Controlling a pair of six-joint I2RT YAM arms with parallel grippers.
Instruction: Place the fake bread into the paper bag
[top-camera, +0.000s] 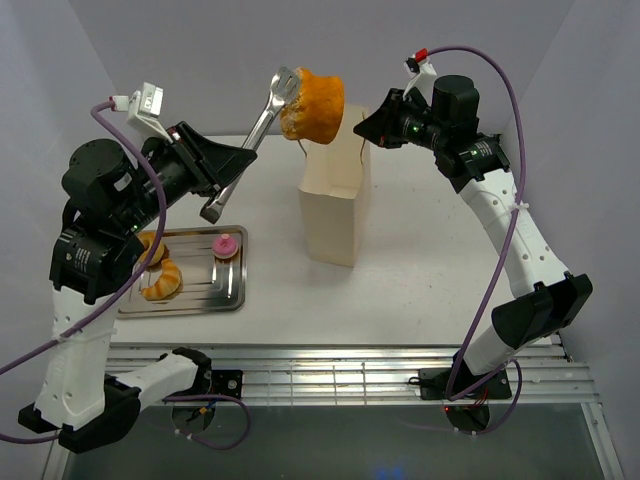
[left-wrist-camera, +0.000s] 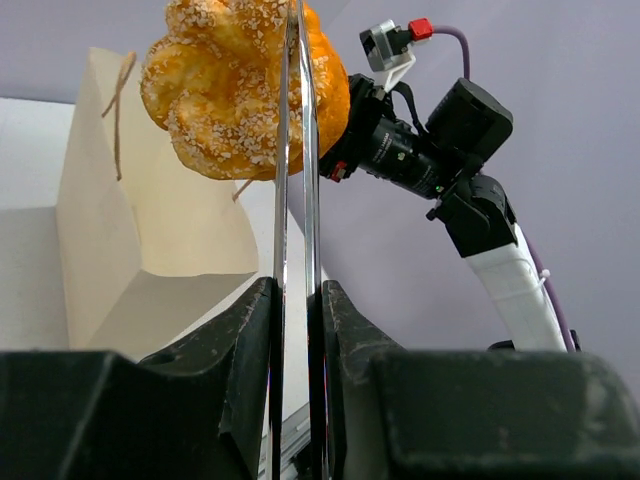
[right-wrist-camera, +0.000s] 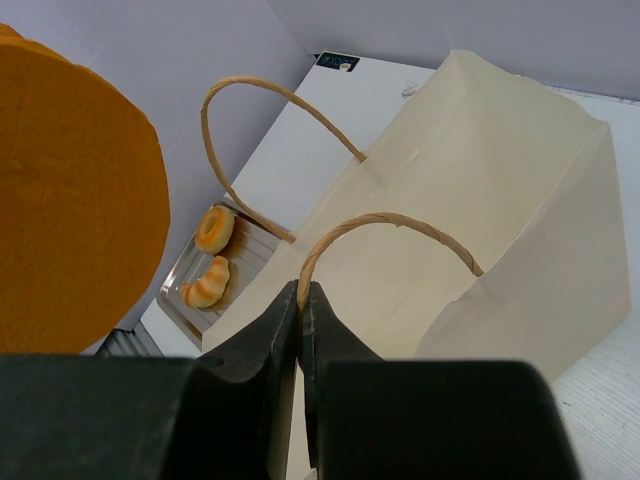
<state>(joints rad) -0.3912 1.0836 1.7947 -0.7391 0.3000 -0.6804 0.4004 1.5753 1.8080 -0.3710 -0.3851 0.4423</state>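
The paper bag (top-camera: 335, 215) stands mid-worktop (top-camera: 420, 290), the fake bread (top-camera: 312, 103) above it, the tray (top-camera: 203, 300) toward the near left corner.

Fake bread (left-wrist-camera: 230, 90) is running off the top edge in the left wrist view and, blurred, off the left edge in the right wrist view. The tongs (top-camera: 262, 115) are leaving the left wrist view's top edge too, tips unseen. Left arm (top-camera: 110, 200) is covering the left part of the tray (top-camera: 225, 295) and half a ring-shaped piece (top-camera: 152, 243). Right gripper (right-wrist-camera: 302, 290) is hiding the near base of the paper bag (right-wrist-camera: 520, 200) in the right wrist view. Pink item (top-camera: 226, 245) is reading too small to identify.
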